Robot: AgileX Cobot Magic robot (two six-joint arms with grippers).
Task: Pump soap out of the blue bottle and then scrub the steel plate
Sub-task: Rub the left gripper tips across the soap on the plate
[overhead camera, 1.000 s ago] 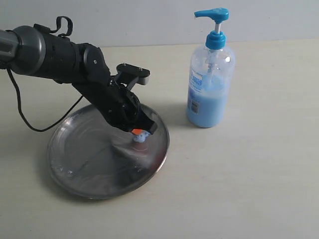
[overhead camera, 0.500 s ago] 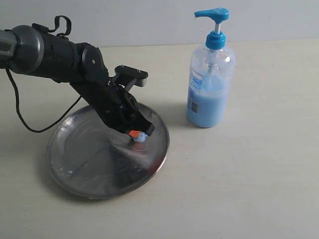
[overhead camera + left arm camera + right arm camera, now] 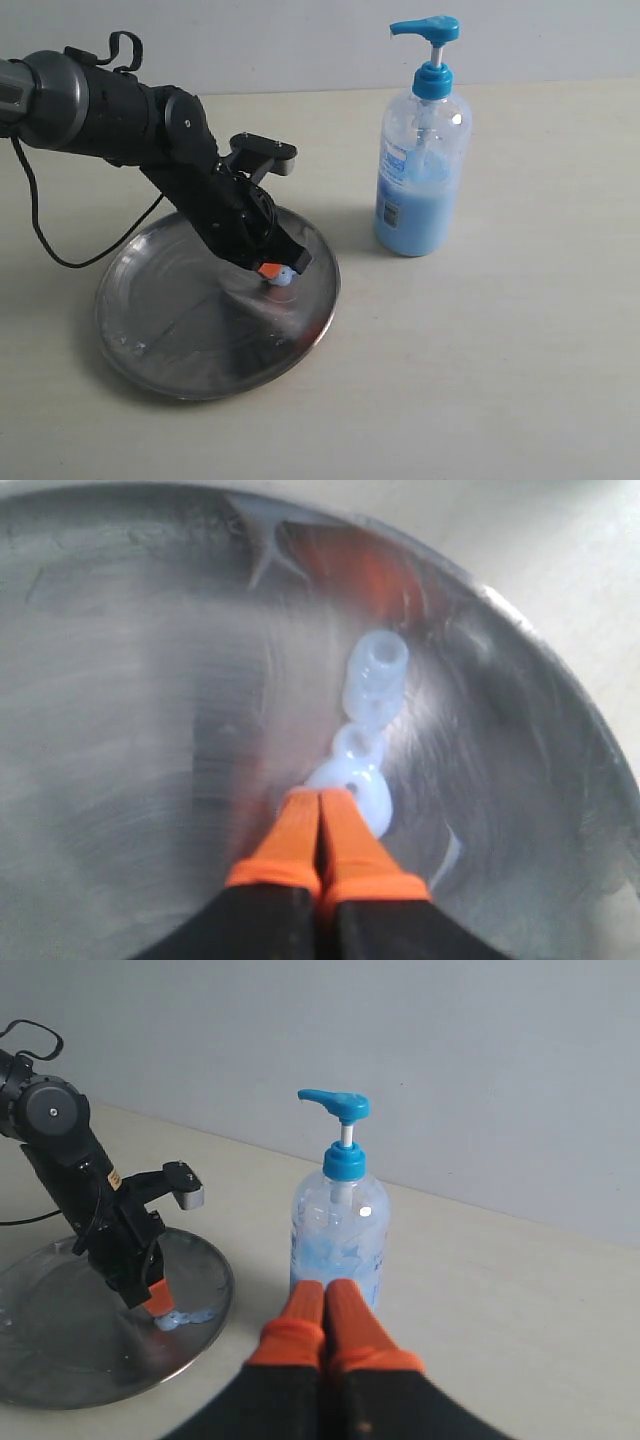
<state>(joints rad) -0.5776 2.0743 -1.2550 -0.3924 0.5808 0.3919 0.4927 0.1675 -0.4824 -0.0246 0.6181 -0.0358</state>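
Observation:
The steel plate lies on the table at the left, also seen in the left wrist view as the steel plate and in the right wrist view as the steel plate. A pale blue soap blob sits near its right rim; the soap lies in a lumpy string just ahead of my left gripper, whose orange fingers are shut with their tips touching it. The blue bottle stands upright to the right of the plate. My right gripper is shut, empty, hovering in front of the blue bottle.
A black cable loops from the left arm across the table beside the plate. The pale tabletop stretches right of and in front of the bottle. A grey wall rises behind the table.
The left gripper's tips have shifted slightly left on the plate, staying at the soap blob. Bottle and plate have not moved.

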